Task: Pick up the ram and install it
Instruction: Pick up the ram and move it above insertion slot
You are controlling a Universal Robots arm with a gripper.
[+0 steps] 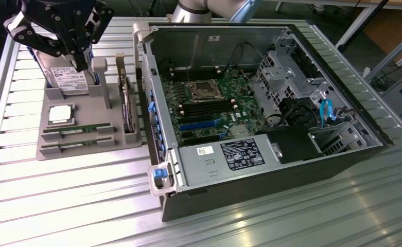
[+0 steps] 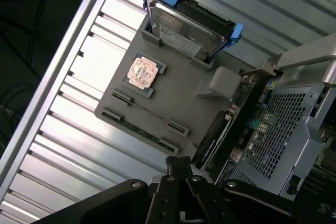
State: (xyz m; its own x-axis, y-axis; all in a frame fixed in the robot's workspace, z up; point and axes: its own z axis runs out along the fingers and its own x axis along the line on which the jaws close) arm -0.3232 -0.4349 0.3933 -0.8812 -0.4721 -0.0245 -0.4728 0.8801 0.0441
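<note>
Two ram sticks [image 1: 77, 128] [image 1: 75, 145] lie side by side in slots at the near end of a grey parts holder [image 1: 111, 141]; they are long, thin and green. In the wrist view the ram [image 2: 140, 130] sits in the holder [image 2: 178, 87], a short way from my fingertips [image 2: 173, 163]. My black gripper [image 1: 82, 64] hangs above the holder's far end, over the hard drive [image 1: 70, 78], well apart from the ram. Its fingers are shut with nothing between them. The open computer case [image 1: 338, 154] shows its motherboard [image 1: 208, 100].
The holder also carries a square CPU chip [image 1: 60, 114] [image 2: 143, 72], the blue-railed hard drive [image 2: 186, 30] and an upright card [image 1: 126, 103] next to the case wall. Everything stands on a ribbed metal table [image 1: 70, 195]. The robot arm [image 1: 208, 7] rises behind the case.
</note>
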